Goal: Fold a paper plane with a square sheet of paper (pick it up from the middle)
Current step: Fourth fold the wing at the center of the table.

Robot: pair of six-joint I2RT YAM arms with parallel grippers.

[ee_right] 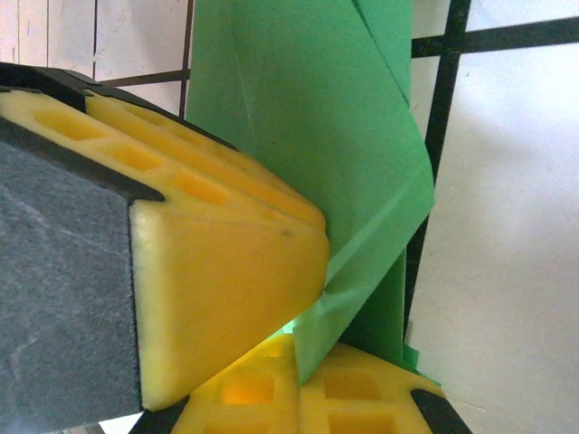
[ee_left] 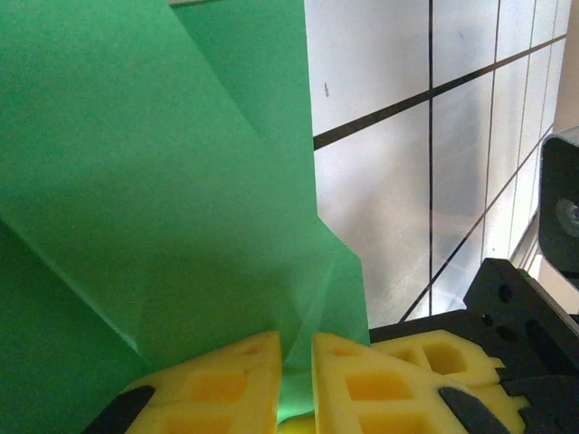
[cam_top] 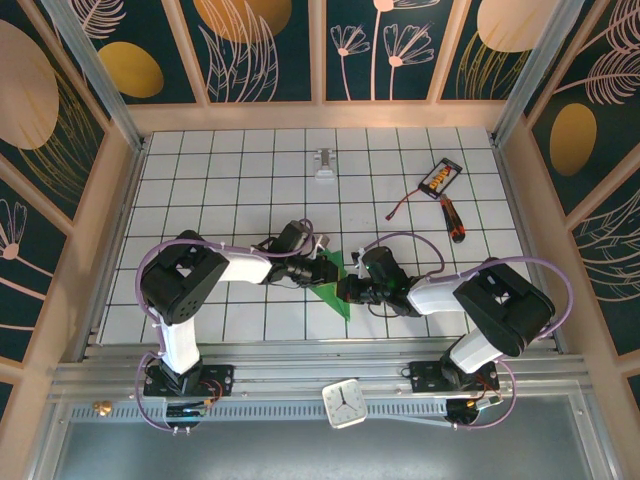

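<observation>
The square sheet of paper (cam_top: 336,279) is bright green and folded into a pointed wedge with several creases. It rests on the tiled table, held between my two grippers near the front middle. My left gripper (cam_top: 326,268) is shut on its upper edge; in the left wrist view the paper (ee_left: 181,181) runs down into the narrow gap of that gripper (ee_left: 296,353). My right gripper (cam_top: 350,290) is shut on the lower part; in the right wrist view a folded strip of the paper (ee_right: 362,181) is pinched in it (ee_right: 300,384). The left gripper's yellow fingers (ee_right: 226,262) press close beside.
A red-handled screwdriver (cam_top: 452,218) and a black box with an orange label (cam_top: 440,177) and a red wire lie at the back right. A small pale fitting (cam_top: 325,163) sits at the back centre. A clock (cam_top: 346,402) rests on the front rail. Wooden walls ring the table.
</observation>
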